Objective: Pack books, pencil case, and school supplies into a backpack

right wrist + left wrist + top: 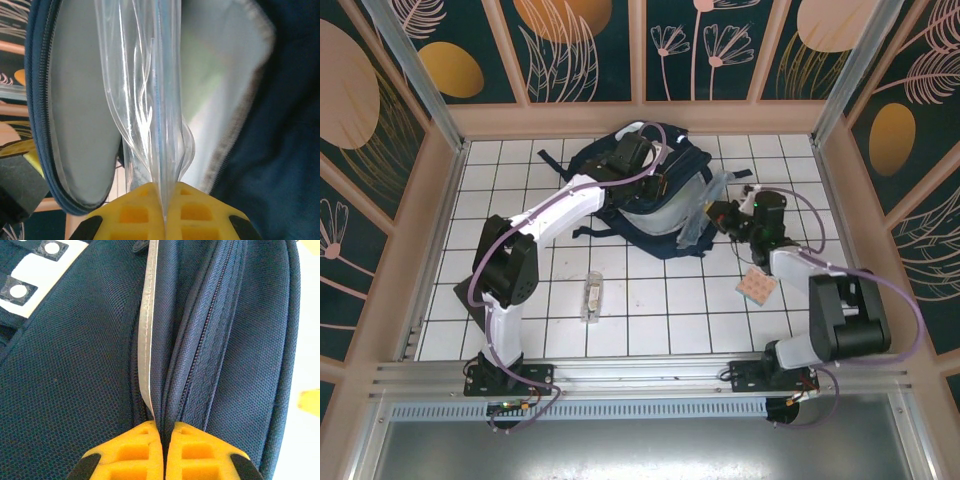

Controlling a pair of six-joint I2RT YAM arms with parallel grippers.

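Observation:
The navy backpack (pixel 620 205) lies at the back middle of the tiled table, its main opening gaping toward the right with pale grey lining (pixel 75 110) showing. My left gripper (pixel 655 178) (pixel 164 432) is on top of it, shut on a fold of its fabric beside the zipper (pixel 200 365). My right gripper (pixel 723 215) (pixel 165 200) is at the opening's right side, shut on a flat clear bluish pouch (pixel 705 208) (pixel 150 100) that hangs in front of the opening. The books are out of view.
A pinkish-tan dotted pad (pixel 757 287) lies on the tiles by the right forearm. A narrow clear oblong box (pixel 591 297) lies near the front middle. Dark straps (pixel 588 232) trail from the backpack's near side. Patterned walls (pixel 410 250) enclose the table.

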